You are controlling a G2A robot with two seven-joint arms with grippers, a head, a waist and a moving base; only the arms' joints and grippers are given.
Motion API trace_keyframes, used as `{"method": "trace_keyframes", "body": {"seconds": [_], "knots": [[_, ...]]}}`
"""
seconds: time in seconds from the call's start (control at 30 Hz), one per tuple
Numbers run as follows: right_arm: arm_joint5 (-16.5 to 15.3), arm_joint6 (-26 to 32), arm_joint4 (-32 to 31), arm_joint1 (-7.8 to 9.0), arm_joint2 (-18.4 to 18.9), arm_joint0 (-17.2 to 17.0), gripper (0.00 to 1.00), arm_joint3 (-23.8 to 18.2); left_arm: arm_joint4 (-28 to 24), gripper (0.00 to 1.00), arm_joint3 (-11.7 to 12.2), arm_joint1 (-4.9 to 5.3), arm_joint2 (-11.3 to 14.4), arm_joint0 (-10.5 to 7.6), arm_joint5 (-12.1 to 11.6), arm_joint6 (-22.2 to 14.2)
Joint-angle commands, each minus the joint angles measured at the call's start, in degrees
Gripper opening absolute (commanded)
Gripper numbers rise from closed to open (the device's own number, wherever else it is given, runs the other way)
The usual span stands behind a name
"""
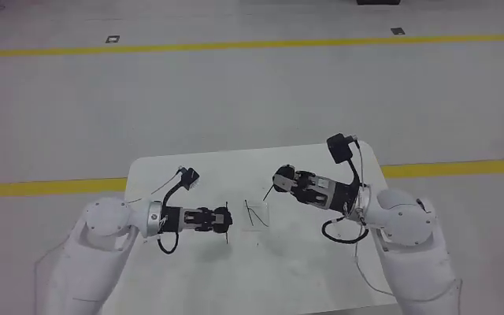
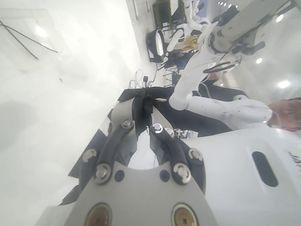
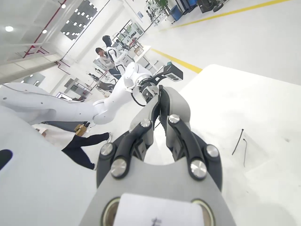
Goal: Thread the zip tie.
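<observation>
My left gripper (image 1: 226, 218) is shut on a thin black zip tie (image 1: 227, 228) that stands crosswise to its fingers, just left of the clear tray. In the left wrist view the fingers (image 2: 137, 104) are pressed together with the tie (image 2: 148, 122) between them. My right gripper (image 1: 279, 180) hangs above the table to the right of the tray, also shut. A short black zip tie (image 1: 269, 192) sticks out of it towards the tray. In the right wrist view the black pads (image 3: 164, 104) meet around this thin strip (image 3: 157, 123).
A clear flat tray (image 1: 257, 224) lies mid-table between the grippers with two loose zip ties (image 1: 253, 213) on it, also seen as zip ties (image 2: 20, 39) and zip ties (image 3: 238, 141) in the wrist views. The white table (image 1: 315, 268) has bare room in front.
</observation>
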Motion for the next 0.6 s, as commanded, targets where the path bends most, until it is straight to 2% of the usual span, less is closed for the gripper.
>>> {"method": "trace_keyframes", "body": {"seconds": [0.0,0.1,0.23,0.47,0.57], "knots": [[0.00,-0.68,-3.35,0.26,-1.66,0.73,0.00,-1.08,-2.33,0.00,0.43,0.14,0.62,-1.13,3.78,-1.63],[0.00,-1.62,-7.27,0.89,-3.94,1.86,0.00,-1.90,-5.87,0.00,1.33,0.29,1.43,-2.28,7.28,-3.50],[0.00,-4.32,-10.45,2.07,-6.77,3.09,0.00,-2.40,-6.18,0.00,1.74,0.78,2.85,-3.38,9.56,-4.55],[0.00,-7.49,-13.74,5.14,-12.09,5.24,0.00,-3.09,-7.14,0.00,2.50,1.86,4.10,-4.31,10.22,-4.55],[0.00,-8.73,-13.20,6.52,-14.44,6.05,0.00,-2.57,-6.09,0.00,2.68,2.25,4.14,-4.62,9.72,-3.94]]}}
